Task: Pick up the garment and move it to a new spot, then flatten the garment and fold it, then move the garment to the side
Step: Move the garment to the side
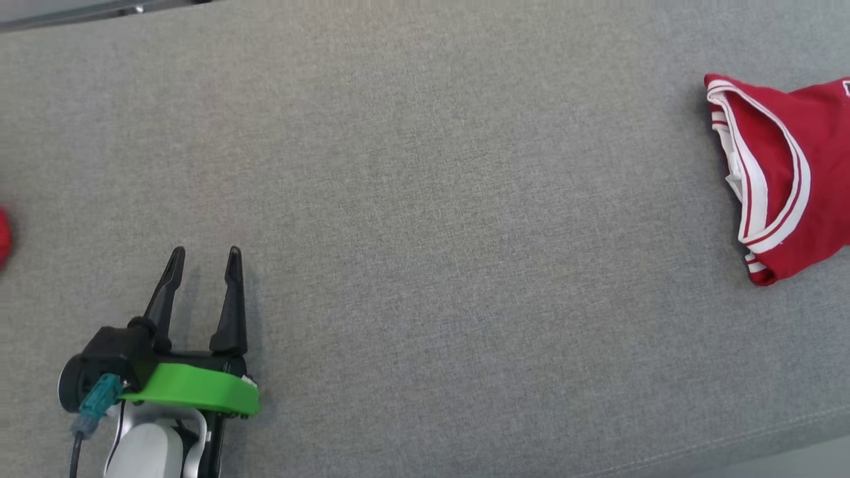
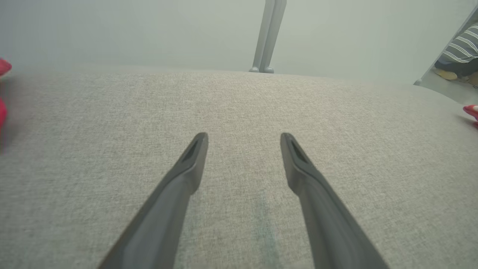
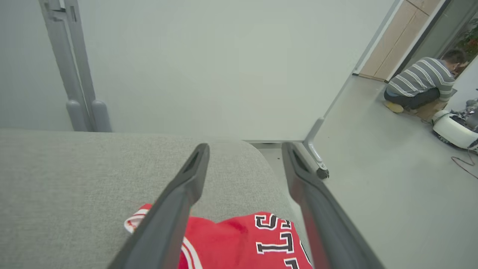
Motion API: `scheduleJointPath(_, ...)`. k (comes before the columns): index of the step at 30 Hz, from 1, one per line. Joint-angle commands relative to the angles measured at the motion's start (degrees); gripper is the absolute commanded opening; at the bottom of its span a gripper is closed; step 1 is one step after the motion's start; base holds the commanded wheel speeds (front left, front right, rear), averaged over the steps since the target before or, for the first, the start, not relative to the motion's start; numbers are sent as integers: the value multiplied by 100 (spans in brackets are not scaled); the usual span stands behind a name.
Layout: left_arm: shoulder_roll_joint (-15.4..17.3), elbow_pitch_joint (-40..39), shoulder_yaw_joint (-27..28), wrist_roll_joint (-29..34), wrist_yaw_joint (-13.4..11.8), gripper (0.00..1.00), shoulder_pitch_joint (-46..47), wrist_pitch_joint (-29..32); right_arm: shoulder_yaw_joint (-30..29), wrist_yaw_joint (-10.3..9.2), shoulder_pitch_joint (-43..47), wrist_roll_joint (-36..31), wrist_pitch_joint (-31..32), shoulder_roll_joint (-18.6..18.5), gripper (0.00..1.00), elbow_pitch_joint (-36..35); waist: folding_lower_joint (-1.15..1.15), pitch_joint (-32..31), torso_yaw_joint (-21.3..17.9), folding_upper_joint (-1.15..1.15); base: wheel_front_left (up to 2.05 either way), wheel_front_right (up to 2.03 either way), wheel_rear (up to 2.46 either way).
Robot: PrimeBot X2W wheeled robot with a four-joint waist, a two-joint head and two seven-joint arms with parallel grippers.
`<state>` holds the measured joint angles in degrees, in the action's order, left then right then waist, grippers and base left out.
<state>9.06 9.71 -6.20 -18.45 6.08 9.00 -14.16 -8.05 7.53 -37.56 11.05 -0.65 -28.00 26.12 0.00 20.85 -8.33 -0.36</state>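
Observation:
The red garment (image 1: 790, 179) with white-and-red striped trim lies folded at the far right of the grey fabric surface (image 1: 431, 199), cut off by the head view's right edge. In the right wrist view the garment (image 3: 239, 243) shows black-and-white lettering and lies below my right gripper (image 3: 244, 149), whose fingers stand open above it with nothing between them. My left gripper (image 1: 204, 253) hovers open over bare fabric at the lower left, far from the garment. The left gripper (image 2: 244, 136) holds nothing.
A bit of another red thing (image 1: 3, 236) peeks in at the left edge. The surface's right end drops to the floor (image 3: 373, 186). A person in a striped top (image 3: 422, 84) crouches far off by a doorway. A grey partition post (image 3: 80, 104) stands behind the surface.

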Motion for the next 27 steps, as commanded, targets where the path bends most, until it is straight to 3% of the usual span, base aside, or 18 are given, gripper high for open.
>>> scheduleJointPath(1, -3, 37, 2, 8, -23, 100, -107, -45, 24, -7, 254, 29, -188, -48, 100, -349, 0, -454, 188, 36, 0, 0, 0)
scheduleJointPath(8, -24, 216, 48, 84, -59, 100, -251, -92, -234, -7, 1618, -217, -691, 295, 100, -1755, 0, -937, 781, 36, 0, 0, 0)
scheduleJointPath(11, 67, 295, 164, 165, -116, 100, -347, -109, -441, -7, 2258, -288, -956, 812, 100, -2273, 0, -1057, 946, 36, 0, 0, 0)
scheduleJointPath(19, -26, 469, 435, 270, -32, 100, -626, -104, -412, -7, 3541, -842, -1429, 1951, 100, -2185, 0, -1366, 1352, 36, 0, 0, 0)
scheduleJointPath(27, -252, 569, 791, 312, 51, 100, -849, -106, -267, -7, 4150, -943, -1456, 2416, 100, -2362, 0, -1567, 1352, 36, 0, 0, 0)
